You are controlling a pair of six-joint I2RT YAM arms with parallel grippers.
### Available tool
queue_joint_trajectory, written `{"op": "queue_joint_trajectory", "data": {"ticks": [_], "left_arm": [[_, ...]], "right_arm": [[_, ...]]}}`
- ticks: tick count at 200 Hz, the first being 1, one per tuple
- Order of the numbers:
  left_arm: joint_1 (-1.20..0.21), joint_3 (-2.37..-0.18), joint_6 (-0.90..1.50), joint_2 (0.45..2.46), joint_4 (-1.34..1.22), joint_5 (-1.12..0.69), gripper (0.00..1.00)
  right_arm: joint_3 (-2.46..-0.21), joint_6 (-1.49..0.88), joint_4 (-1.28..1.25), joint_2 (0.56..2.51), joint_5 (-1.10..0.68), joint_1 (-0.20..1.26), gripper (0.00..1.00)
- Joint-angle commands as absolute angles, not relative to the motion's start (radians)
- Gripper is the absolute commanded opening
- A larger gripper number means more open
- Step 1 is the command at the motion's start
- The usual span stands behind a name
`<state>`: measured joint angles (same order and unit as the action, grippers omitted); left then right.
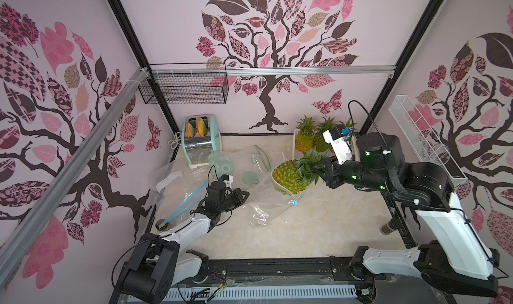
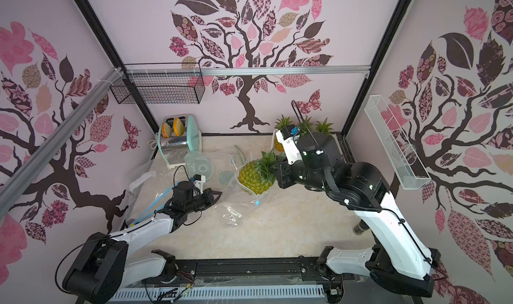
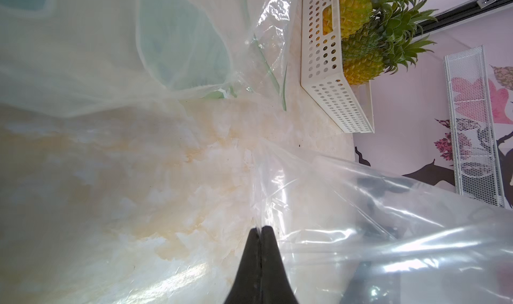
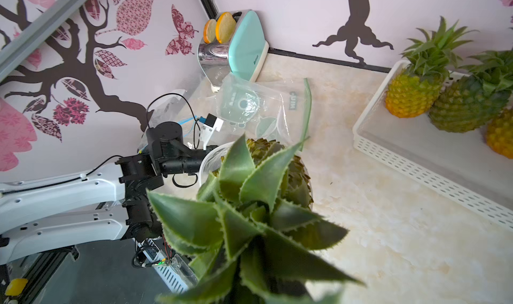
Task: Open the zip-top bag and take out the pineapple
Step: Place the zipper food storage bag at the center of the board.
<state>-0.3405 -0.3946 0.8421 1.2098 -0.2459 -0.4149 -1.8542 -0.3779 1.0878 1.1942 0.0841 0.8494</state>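
Left gripper [image 3: 261,229]: pinched on clear zip-top bag [image 3: 361,205]. Right gripper [image 1: 322,170]: apparently clamped on pineapple [image 1: 287,177] crown; yellow-green body partly inside bag mouth.

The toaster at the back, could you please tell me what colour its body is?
Mint-turquoise toaster with a chrome face; clearest in the right wrist view.

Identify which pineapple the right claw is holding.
The pineapple on its side in the mouth of the zip-top bag, gripped by its crown in the right claw. The others sit untouched in the white basket.
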Motion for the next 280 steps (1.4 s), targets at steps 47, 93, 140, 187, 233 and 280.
{"op": "queue_joint_trajectory", "data": {"ticks": [47,93,140,187,233,280], "left_arm": [[-0.342,-0.375,0.839,1.154,-0.199,-0.35,0.0],[-0.345,-0.441,0.728,1.144,-0.045,-0.223,0.0],[-0.352,-0.465,0.711,1.213,-0.068,-0.186,0.0],[-0.373,-0.469,0.728,1.252,-0.103,-0.166,0.0],[-0.39,-0.456,0.77,1.269,-0.132,-0.215,0.0],[-0.467,-0.442,0.853,1.291,-0.195,-0.281,0.0]], "right_arm": [[-1.882,-0.477,0.774,1.206,0.035,0.847,0.0],[-1.881,-0.513,0.73,1.198,0.017,0.848,0.0],[-1.87,-0.583,0.67,1.14,0.023,0.847,0.0],[-1.841,-0.604,0.616,1.084,0.04,0.847,0.0],[-1.781,-0.611,0.558,1.019,0.076,0.847,0.0],[-1.793,-0.604,0.51,1.047,0.015,0.847,0.0]]}}
